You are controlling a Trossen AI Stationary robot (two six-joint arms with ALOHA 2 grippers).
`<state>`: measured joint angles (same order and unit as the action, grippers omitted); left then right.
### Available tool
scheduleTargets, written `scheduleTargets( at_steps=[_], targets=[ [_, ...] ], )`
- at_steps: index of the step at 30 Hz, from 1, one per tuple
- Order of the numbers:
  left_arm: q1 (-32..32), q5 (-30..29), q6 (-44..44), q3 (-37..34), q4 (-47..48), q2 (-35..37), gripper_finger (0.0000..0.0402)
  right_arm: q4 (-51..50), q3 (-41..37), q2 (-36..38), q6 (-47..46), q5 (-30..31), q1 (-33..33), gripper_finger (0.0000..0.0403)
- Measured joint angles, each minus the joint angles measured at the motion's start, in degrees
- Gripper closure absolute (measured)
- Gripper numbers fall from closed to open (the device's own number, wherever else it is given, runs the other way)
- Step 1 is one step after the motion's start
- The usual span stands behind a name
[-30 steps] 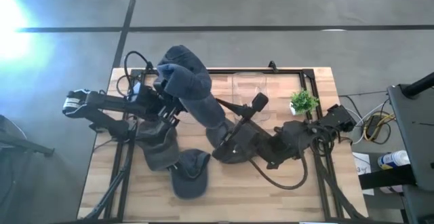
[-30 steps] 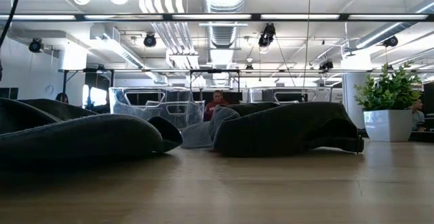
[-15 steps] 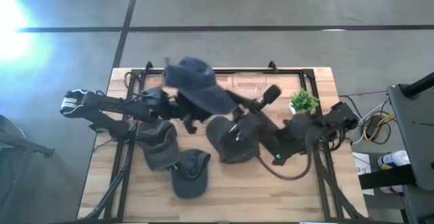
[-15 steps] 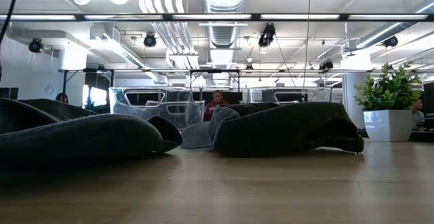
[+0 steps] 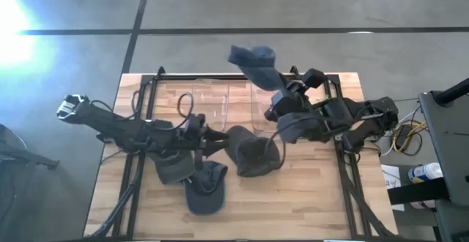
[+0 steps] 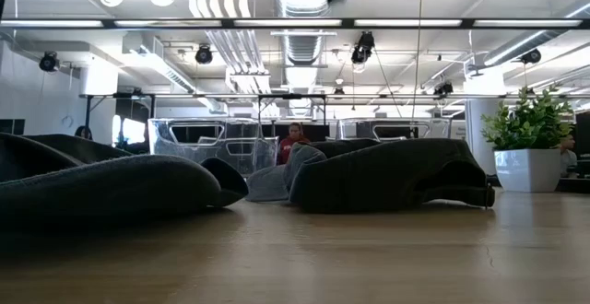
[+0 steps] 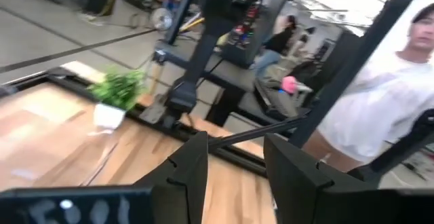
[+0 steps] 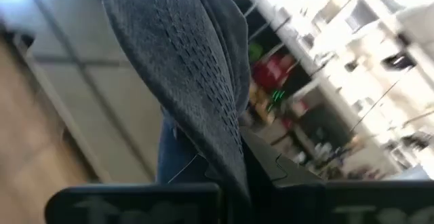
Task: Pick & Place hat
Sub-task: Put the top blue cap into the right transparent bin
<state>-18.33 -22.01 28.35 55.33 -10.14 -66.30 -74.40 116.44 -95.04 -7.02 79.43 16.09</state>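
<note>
Right now I am carrying the blue hat (image 5: 253, 60) with the right gripper (image 5: 282, 95), whose fingers are pinching the fabric; in the right wrist view the knit cloth (image 8: 183, 68) is hanging straight out of the closed fingers. From above, the hat is dangling high over the far edge of the table (image 5: 344, 205), above the clear bin (image 5: 220, 103), so I am judging this as the transport step, with the place not yet done. I am holding the left gripper (image 5: 201, 136) high above the table's middle, just beside the dark hat (image 5: 253, 150); its fingers (image 7: 183, 166) are standing apart with nothing between them. Three more hats, the dark one, a grey hat (image 5: 172, 169) and a navy hat (image 5: 205, 187), are lying on the wood. Next I am needing to bring the hat over its drop spot, which I cannot identify for certain, and lower it before releasing.
</note>
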Motion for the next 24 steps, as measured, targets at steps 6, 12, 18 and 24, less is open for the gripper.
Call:
scheduleTargets(
  at_steps=[6,12,18,24],
  targets=[
    [-2.61,-4.84,7.36,-2.38,8.75,3.73,0.0264,-12.73,-7.43,-1.43,-11.91,-17.44,-8.13,0.0389],
    [-2.82,-6.02,12.62,-2.95,18.17,5.56,0.0264,-12.19,-16.86,-2.75,-5.94,-20.04,-13.91,0.0390],
    [-2.90,-9.14,18.96,-3.19,32.61,6.14,0.0264,-12.91,-25.74,-2.59,-3.06,-22.01,-15.15,0.0390],
    [-2.75,-14.08,21.44,-3.23,41.52,6.20,0.0264,-7.60,-33.39,-2.61,3.69,-25.96,-15.36,0.0390]
  ],
)
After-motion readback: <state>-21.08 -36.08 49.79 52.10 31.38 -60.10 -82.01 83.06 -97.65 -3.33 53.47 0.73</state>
